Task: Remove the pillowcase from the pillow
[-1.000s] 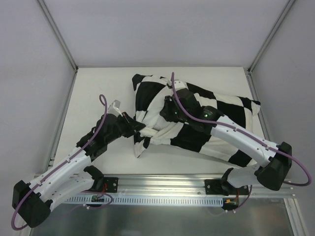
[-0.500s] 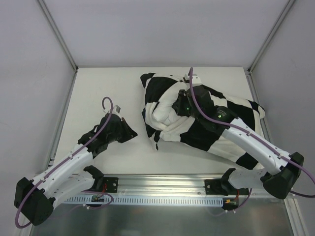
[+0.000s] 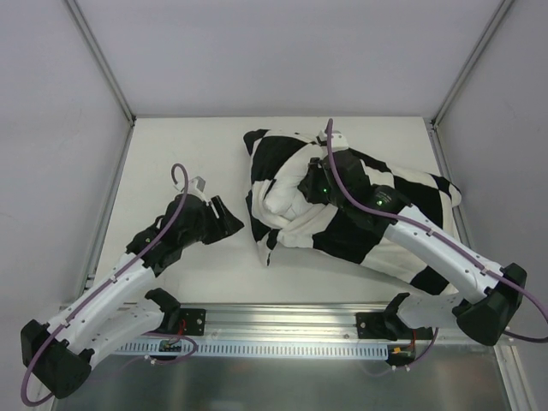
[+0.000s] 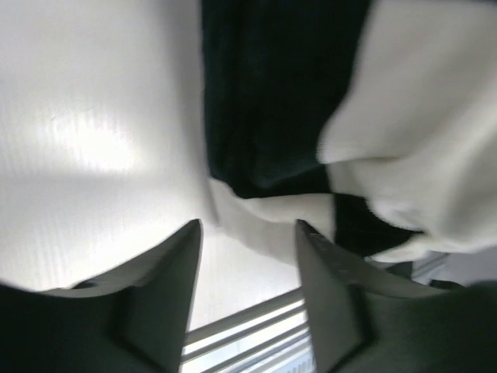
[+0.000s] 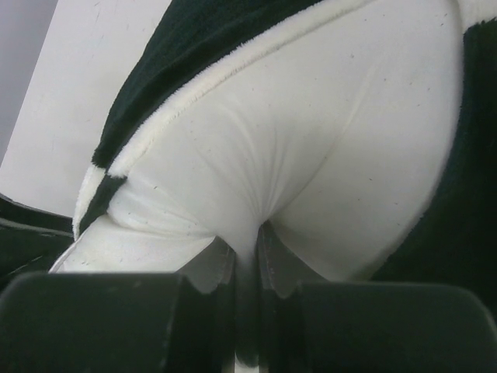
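White pillow (image 3: 285, 202) lies on the table's (image 3: 180, 145) right half, mostly inside the checkered pillowcase (image 3: 390, 224), one white end bared. On that bare pillow fabric the right gripper (image 5: 247, 247) clamps tight; the left gripper (image 3: 233, 225), fingers apart and empty, sits just beside the pillowcase's left edge

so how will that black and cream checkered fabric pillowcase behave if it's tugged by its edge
Likely floppy: the black and cream checkered pillowcase lies bunched around the plain white pillow. It should drape, not lift whole. Its fuzzy edge probably grips well, and the right gripper pinching the pillow may anchor it.
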Robot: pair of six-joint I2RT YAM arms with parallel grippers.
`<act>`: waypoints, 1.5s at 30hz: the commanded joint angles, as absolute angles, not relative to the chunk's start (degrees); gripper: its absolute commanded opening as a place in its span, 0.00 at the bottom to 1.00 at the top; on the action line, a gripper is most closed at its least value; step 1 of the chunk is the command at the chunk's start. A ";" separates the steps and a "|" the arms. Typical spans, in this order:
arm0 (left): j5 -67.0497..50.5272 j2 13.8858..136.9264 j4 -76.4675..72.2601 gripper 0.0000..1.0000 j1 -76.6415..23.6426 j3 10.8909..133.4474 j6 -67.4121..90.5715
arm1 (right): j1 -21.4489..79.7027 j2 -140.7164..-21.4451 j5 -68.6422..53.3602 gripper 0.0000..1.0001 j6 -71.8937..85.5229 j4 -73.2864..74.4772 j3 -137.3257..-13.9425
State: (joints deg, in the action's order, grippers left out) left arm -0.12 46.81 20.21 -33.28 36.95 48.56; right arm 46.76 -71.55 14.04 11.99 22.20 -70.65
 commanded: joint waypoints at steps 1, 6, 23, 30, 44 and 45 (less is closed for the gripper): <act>-2.63 44.74 18.90 0.63 -33.48 44.99 44.04 | 47.20 -71.98 14.68 0.01 13.62 15.91 -71.02; -3.60 50.08 18.46 0.84 -33.92 49.74 41.67 | 48.16 -72.95 13.89 0.01 14.24 15.12 -71.36; -2.55 60.03 9.67 0.00 -32.36 48.17 40.25 | 50.19 -67.08 6.86 0.01 13.27 15.91 -68.04; -5.36 58.71 9.67 0.00 -25.23 44.04 42.98 | 50.10 -54.68 -8.23 0.01 12.83 11.09 -59.34; -10.43 63.81 10.02 0.20 -18.38 47.27 43.16 | 53.69 -48.34 -22.33 0.01 7.20 21.97 -40.61; -12.02 63.72 10.02 0.44 -17.93 47.98 42.89 | 53.96 -48.08 -21.63 0.01 7.47 22.15 -40.00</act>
